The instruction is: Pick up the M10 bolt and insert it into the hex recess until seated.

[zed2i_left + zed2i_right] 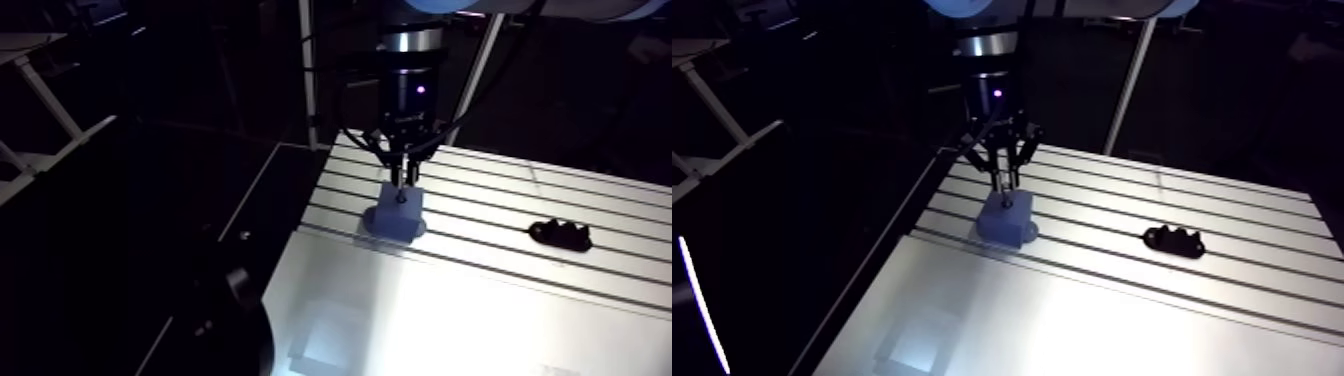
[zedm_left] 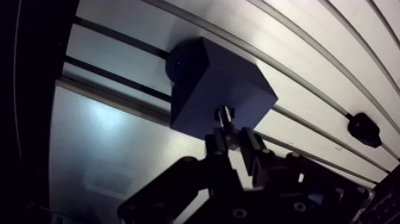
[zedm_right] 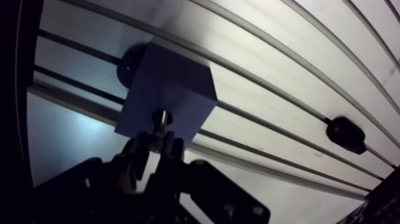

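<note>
A dark blue block (image 2: 217,89) on a round base stands on the slotted table (image 2: 309,71), near its corner. My gripper (image 2: 229,138) hangs straight over the block with its fingers closed on a small metal bolt (image 2: 224,115). The bolt's tip points down at the block's top face, at or just inside a dark recess there. In the arm view the gripper (image 1: 1006,183) comes down onto the block (image 1: 1007,220). How deep the bolt sits in the recess I cannot tell.
A black holder (image 1: 1175,241) with bumps on top lies on the table to the right of the block (image 1: 562,235). The table's edge (image 1: 897,235) drops off just left of the block. A smooth plate (image 1: 1072,320) covers the near part.
</note>
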Available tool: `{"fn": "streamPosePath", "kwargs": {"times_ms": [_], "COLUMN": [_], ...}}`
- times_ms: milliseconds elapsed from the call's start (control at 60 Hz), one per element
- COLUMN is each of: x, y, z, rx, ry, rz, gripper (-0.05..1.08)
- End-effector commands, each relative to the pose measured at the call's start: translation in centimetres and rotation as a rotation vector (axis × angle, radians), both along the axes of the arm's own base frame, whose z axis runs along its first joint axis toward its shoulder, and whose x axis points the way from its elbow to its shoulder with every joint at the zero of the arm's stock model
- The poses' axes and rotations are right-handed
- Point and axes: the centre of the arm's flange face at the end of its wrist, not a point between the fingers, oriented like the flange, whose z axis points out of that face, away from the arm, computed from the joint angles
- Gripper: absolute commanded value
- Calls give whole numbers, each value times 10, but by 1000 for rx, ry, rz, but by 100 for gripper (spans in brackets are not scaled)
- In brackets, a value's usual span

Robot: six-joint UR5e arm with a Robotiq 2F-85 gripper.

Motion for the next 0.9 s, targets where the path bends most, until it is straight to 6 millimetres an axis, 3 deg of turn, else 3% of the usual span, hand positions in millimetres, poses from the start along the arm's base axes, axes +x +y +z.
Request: {"fn": "streamPosePath", "kwargs": {"times_ms": [17,700,733,750,767,800,817,833,850,900], "x": [0,-1,-1,-1,-1,-1,-2,-2,-1,-1], "y": [0,2,2,2,2,2,1,1,2,0], "z": [-4,-10,-9,-9,-9,-9,-8,-8,-9,-9], "rx": [2,4,4,4,4,4,4,4,3,3], "ry": [-7,-15,-13,-14,-14,-14,-12,-12,-14,-15], "rz": [-1,-5,-5,-5,-5,-5,-5,-5,-3,2], "gripper": [84,83,79,65,37,37,10,10,2,1]}}
